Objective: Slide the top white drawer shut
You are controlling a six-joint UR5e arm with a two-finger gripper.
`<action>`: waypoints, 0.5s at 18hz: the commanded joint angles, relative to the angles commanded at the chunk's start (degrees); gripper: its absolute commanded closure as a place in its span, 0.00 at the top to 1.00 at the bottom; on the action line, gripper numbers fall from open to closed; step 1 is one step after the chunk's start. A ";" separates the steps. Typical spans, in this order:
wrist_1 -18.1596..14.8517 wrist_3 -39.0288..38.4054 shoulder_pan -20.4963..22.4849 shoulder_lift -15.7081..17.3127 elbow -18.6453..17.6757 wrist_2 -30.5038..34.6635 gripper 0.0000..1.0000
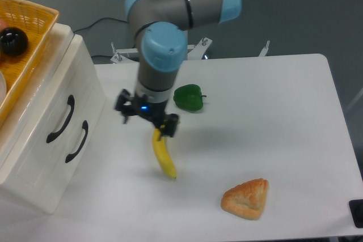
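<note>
Top white drawer point(54, 118), glossy cream plastic with a curved black handle, looks flush in the cabinet, well left of the black two-finger gripper point(147, 121); jaw state unclear.

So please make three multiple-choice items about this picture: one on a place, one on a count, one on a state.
1. Where is the green pepper?
A. on the table behind the banana
B. in the basket
C. beside the pastry

2. How many black handles does the white cabinet show?
A. one
B. two
C. three

3. How does the top white drawer stand?
A. pulled far out
B. taken out of the cabinet
C. pushed in, front level with the lower drawer

Key: 1 A, the pepper lies on the table past the far end of the banana. 2 B, one handle on each drawer front. 3 C, both fronts make one flat face; the hand hangs over the banana, away from the cabinet.
</note>
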 joint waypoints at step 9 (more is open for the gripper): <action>-3.16 30.23 13.64 1.06 0.00 6.58 1.00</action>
